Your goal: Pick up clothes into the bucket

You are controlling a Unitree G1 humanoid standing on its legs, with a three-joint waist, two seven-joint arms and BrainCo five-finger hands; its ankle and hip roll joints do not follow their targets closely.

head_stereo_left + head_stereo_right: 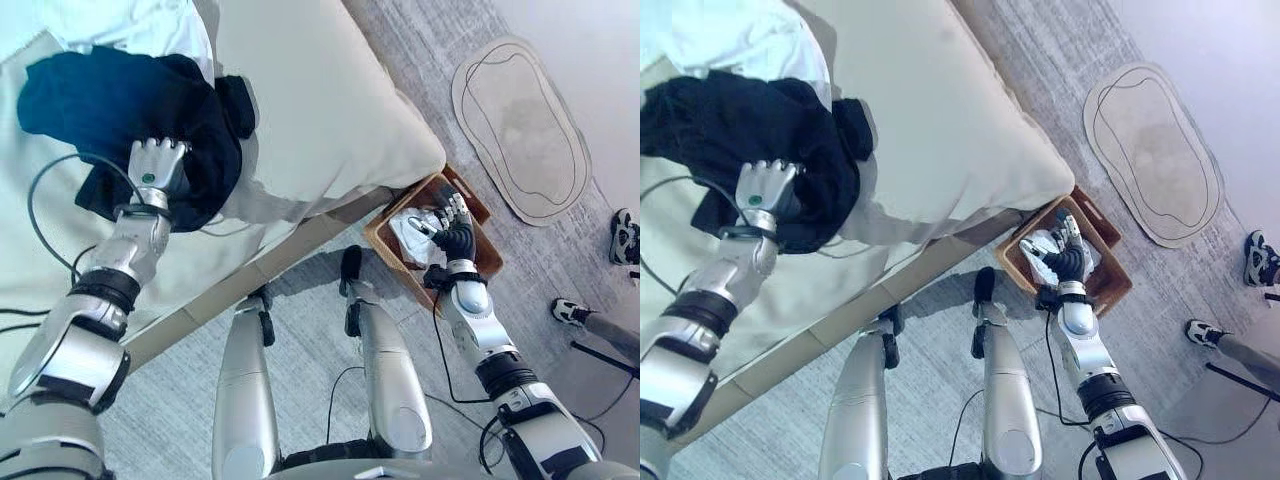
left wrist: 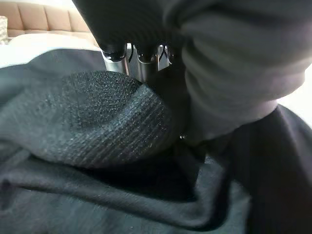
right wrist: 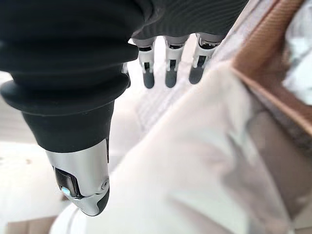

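Broadly, the wide cream-covered bed point(image 1: 320, 110) carries the clothes, with a pale oval rug point(image 1: 520, 125) on the grey floor well beyond its corner. Toward the bed's near edge lies a crumpled dark navy knitted garment point(image 1: 110, 95), beside a white cloth point(image 1: 130, 25). Just off the bed's corner on the floor sits the brown rectangular bucket point(image 1: 1110, 285), already holding white clothes point(image 1: 1038, 245). The left hand point(image 1: 158, 165) grips the dark garment; its fabric is held between the fingers and thumb. The right hand point(image 1: 1068, 255) hovers over the bucket with fingers straight and released. Risk, as I judge it: a shallow pinch could let the heavy knit slip or drag across the bed and fall short of the bucket
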